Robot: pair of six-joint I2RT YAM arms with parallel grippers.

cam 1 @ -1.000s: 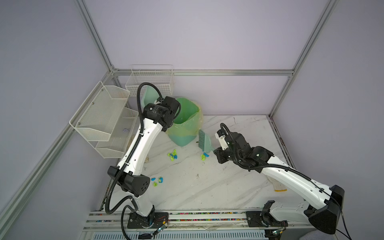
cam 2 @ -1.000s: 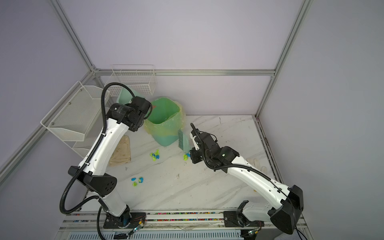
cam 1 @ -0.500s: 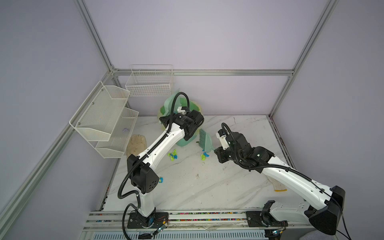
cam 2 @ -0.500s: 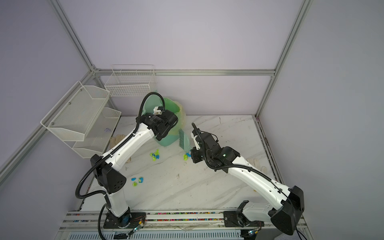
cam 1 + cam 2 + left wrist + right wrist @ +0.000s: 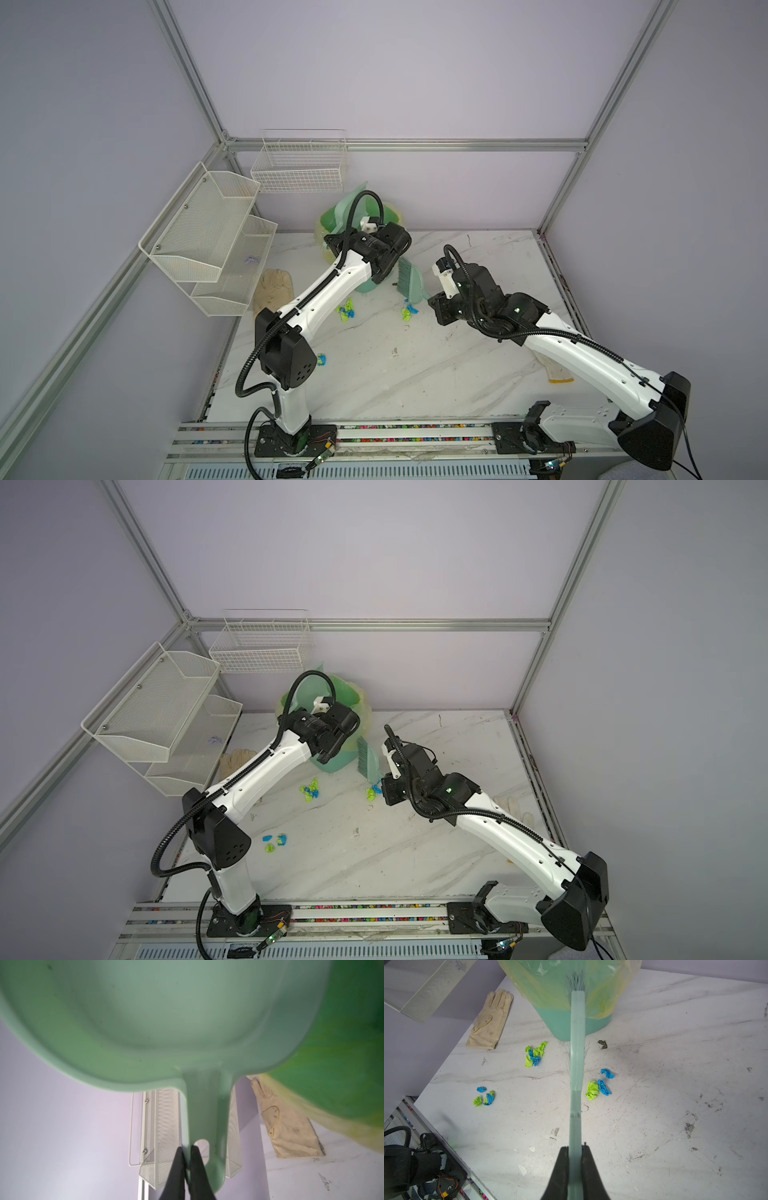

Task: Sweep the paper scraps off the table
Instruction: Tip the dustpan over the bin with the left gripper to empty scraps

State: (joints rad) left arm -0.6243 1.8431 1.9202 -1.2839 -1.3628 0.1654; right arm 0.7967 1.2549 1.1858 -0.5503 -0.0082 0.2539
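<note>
The table (image 5: 415, 374) is a white slab with grey veins, scuffed and flecked with dark marks. Lilac walls and an aluminium frame box it in, and a grooved rail (image 5: 395, 432) runs along its front edge. Two mesh shelves (image 5: 208, 224) hang on the side wall and one wire basket (image 5: 299, 170) on the back wall. One green bin (image 5: 560, 1026) with a yellowish liner stands at the far side of the table. One pale glove (image 5: 490, 1020) lies flat near the shelves, and a second glove (image 5: 557, 372) lies partly under the right arm.

The paper scraps (image 5: 535, 1054) lie on the table in three loose groups. About five wads sit just before the bin, three beside the brush (image 5: 577, 1043), and three or four nearer the rail — blue and lime mixed.

The left gripper (image 5: 187, 1151) pinches the handle edge of the one dustpan (image 5: 166, 1022), which is lifted over the open mouth of the bin. The right gripper (image 5: 575, 1151) is clamped on the brush handle — the bristled head sits close to the bin.
</note>
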